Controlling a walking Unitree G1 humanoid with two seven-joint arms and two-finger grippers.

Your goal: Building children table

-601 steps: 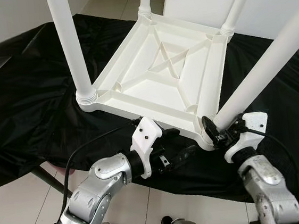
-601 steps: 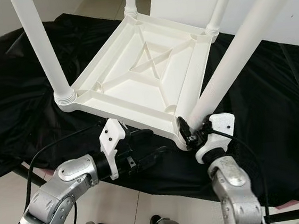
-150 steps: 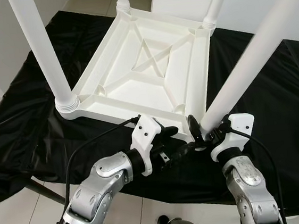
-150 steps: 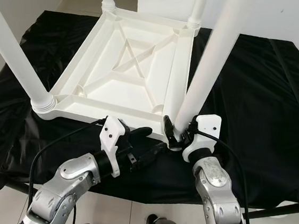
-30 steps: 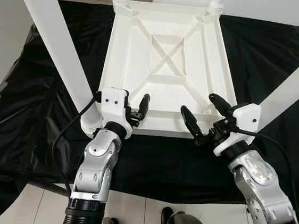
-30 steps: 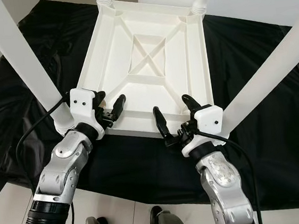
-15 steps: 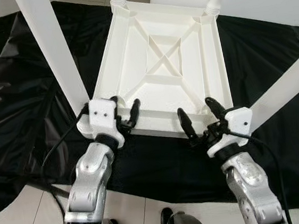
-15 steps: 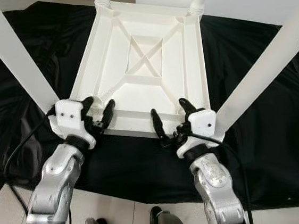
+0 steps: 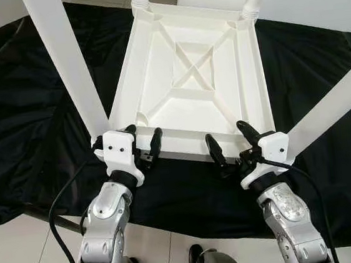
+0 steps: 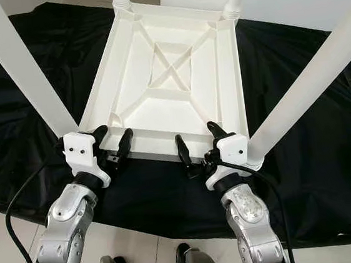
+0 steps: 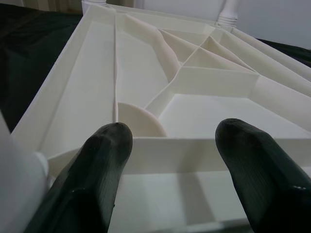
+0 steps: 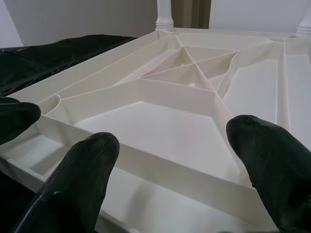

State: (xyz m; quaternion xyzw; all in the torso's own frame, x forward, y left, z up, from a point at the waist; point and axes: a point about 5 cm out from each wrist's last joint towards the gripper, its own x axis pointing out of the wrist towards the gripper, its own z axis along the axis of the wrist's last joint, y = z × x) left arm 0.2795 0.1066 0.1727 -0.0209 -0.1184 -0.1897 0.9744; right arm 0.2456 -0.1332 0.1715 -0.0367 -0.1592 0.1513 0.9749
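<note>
Table (image 9: pixel 189 80) upside down — near rim between both spread tools (image 9: pixel 144 144) (image 9: pixel 230 144).

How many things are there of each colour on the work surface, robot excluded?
White: 1, the upturned white plastic children table with its 4 round legs.
Black: 1, the crumpled black plastic sheet beneath it.
Total: 2.

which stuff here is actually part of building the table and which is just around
Part of the job:
- upside-down white table with its four legs pointing up
- left gripper, open at the table's near edge
- right gripper, open at the same edge

Just around:
- black sheet under the table
- tiled floor
</note>
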